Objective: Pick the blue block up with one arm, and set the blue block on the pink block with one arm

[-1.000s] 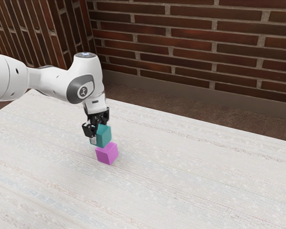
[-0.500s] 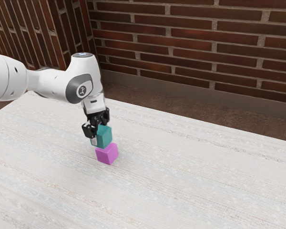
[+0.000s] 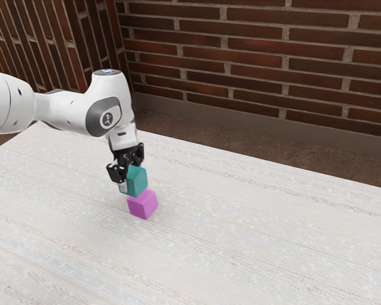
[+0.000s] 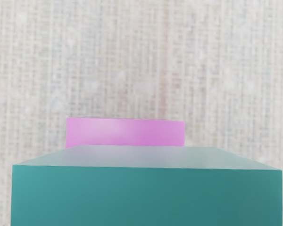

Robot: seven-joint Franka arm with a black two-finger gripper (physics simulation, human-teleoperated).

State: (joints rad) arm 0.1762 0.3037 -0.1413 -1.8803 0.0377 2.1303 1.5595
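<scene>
Left of centre in the exterior view, the gripper (image 3: 127, 168) is clamping the blue block (image 3: 138, 181), a teal cube, from two sides, holding it directly over the pink block (image 3: 143, 204); whether they are touching is unclear. Under the hand in the wrist view, the blue block (image 4: 146, 193) is covering most of the pink block (image 4: 125, 133), which is lying straight below.
</scene>
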